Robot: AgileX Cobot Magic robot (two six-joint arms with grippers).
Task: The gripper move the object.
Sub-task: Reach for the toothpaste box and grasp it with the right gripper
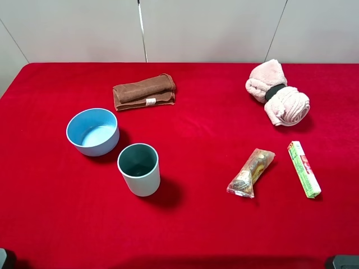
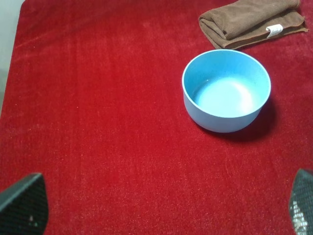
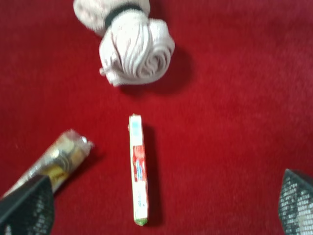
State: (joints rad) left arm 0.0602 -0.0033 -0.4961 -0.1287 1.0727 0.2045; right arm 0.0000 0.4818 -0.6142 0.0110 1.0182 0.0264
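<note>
The object, a long slim light green box (image 1: 304,168) with red and white markings, lies flat on the red cloth at the right front. In the right wrist view the box (image 3: 138,169) lies lengthwise, between and just ahead of my right gripper (image 3: 161,208). That gripper is open and empty, with its fingertips (image 3: 27,208) wide apart. My left gripper (image 2: 161,210) is open and empty over bare red cloth, short of the blue bowl. Both arms barely show at the front corners of the high view.
A clear snack packet (image 1: 251,172) lies just left of the box. A pink rolled towel (image 1: 277,92) lies behind it. A blue bowl (image 1: 93,131), a teal cup (image 1: 138,168) and a folded brown towel (image 1: 144,92) are on the left half.
</note>
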